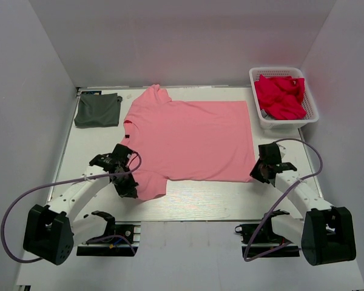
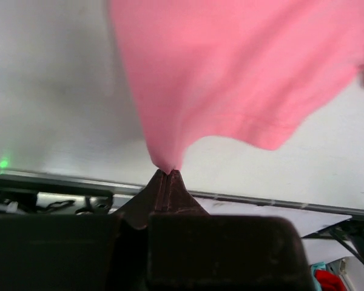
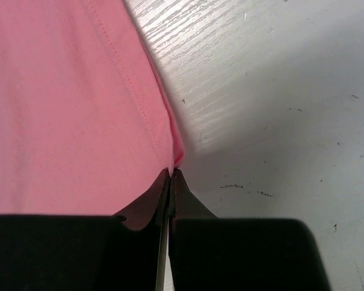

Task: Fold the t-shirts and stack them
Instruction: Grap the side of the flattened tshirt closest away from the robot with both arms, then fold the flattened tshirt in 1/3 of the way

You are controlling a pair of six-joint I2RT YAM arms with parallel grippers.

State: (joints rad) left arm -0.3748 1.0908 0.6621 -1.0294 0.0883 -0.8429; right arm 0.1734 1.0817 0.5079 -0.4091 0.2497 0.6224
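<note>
Top external: pink tee (image 1: pixel 191 139) lies spread flat on the table (image 1: pixel 188 203), turned sideways, neck to the left, hem to the right. Grey tee (image 1: pixel 97 111), a folded square, sits just off the pink tee's far left corner; basket (image 1: pixel 312 116) with red cloth (image 1: pixel 282 97) sits off its far right corner. The fabric looks thin, light and limp, so it will likely sag and stretch between holds and shouldn't slip once pinched. Best held at edges and corners, seams if possible. Left pincer (image 1: pixel 132 191) is clamped tight on the pink tee's near sleeve, cloth drawn to a peak at the tips in the left wrist view. Right pincer (image 1: pixel 258 173) is closed on the near hem corner, right on the stitched edge. Both arms reach forward low from their bases, elbows bent, wrists angled inward toward the pink tee's near edge.
</note>
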